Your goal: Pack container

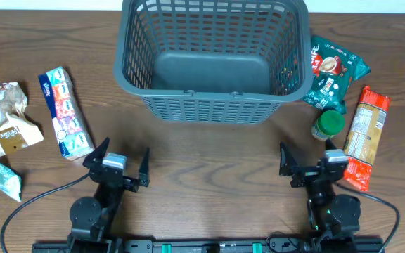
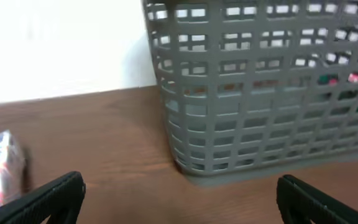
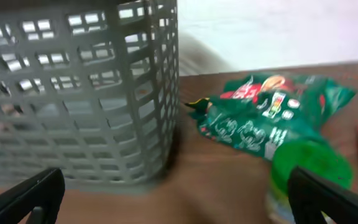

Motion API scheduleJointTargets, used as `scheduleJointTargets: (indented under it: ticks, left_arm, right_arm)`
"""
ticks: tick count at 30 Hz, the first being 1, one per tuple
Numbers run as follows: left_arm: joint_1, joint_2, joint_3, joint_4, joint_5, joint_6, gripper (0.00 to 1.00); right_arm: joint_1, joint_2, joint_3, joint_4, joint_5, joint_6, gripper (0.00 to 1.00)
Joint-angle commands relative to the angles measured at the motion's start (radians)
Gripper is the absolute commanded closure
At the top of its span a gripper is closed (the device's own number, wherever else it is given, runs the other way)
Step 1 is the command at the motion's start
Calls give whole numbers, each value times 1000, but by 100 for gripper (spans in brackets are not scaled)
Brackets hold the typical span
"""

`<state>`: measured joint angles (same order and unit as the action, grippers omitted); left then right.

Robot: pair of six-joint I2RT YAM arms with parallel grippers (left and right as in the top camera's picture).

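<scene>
The container is a large grey lattice basket (image 1: 213, 60) at the table's back middle, with nothing in it; it also shows in the left wrist view (image 2: 260, 87) and the right wrist view (image 3: 73, 93). My left gripper (image 1: 121, 163) is open and holds nothing, in front of the basket's left part. My right gripper (image 1: 308, 165) is open and holds nothing, in front of its right part. A green snack packet (image 1: 332, 70), a green-capped bottle (image 1: 328, 126) and an orange-red packet (image 1: 364, 137) lie to the right.
On the left lie a white-and-blue carton (image 1: 64, 112), a white-and-brown bag (image 1: 9, 123) and a small pale blue packet (image 1: 4, 179). The green packet (image 3: 272, 112) and bottle cap (image 3: 309, 165) sit close ahead of my right gripper.
</scene>
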<state>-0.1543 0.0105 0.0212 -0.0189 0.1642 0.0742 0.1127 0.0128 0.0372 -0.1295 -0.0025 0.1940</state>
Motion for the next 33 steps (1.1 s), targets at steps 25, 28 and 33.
scheduleJointTargets:
  ticks: [25, 28, 33]
  left_arm:
    - [182, 1049, 1481, -1112, -285, -222, 1]
    - [257, 1138, 1584, -1197, -234, -221, 2]
    - [352, 1204, 1610, -1227, -137, -222, 2]
  right_arm:
    - [-8, 532, 18, -2, -330, 204, 1]
    - [-8, 566, 43, -16, -326, 171, 1]
    - [-8, 593, 145, -135, -266, 119, 1]
